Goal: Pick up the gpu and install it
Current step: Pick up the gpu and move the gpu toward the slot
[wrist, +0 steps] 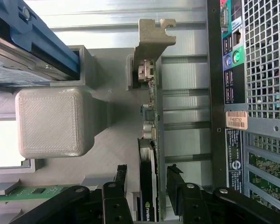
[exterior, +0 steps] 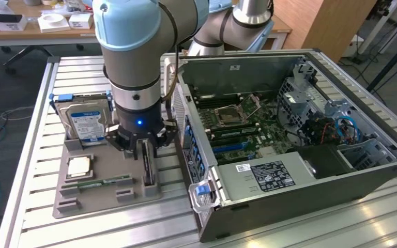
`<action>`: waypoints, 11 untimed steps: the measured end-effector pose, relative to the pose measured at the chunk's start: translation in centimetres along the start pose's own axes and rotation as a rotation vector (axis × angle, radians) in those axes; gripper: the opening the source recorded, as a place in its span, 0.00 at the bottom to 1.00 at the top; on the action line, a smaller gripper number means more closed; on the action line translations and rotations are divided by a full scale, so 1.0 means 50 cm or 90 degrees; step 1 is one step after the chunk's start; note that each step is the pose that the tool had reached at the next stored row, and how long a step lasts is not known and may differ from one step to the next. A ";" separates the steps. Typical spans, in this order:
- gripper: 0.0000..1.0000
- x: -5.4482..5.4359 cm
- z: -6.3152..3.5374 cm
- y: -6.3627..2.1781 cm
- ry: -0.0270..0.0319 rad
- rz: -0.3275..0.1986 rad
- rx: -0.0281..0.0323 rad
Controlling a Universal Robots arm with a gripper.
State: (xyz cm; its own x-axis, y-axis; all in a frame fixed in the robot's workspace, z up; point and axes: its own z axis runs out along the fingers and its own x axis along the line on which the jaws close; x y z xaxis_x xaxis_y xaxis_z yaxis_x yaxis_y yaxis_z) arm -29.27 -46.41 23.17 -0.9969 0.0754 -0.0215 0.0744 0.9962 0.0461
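Observation:
The gpu is a thin dark card standing on edge in a slot of the grey holder tray, just beside the open computer case. In the wrist view the gpu runs away from me and ends in its metal bracket. My gripper hangs right over the card. It is open, with one black finger on each side of the card and a small gap to it on both sides.
A silver hard drive with a blue label stands upright at the back of the tray. A processor chip and a green memory stick lie beside the card. The case's rear panel is close to the gripper.

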 end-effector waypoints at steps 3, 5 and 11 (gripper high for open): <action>0.47 0.000 0.000 0.000 0.0000 0.000 0.0001; 0.47 0.000 0.000 0.000 0.0000 0.000 0.0001; 0.39 0.000 0.000 0.000 0.0000 0.000 0.0000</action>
State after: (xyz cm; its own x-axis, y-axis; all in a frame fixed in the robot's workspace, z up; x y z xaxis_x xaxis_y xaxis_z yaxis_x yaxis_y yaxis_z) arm -29.27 -46.41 23.17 -0.9969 0.0753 -0.0214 0.0743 0.9962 0.0460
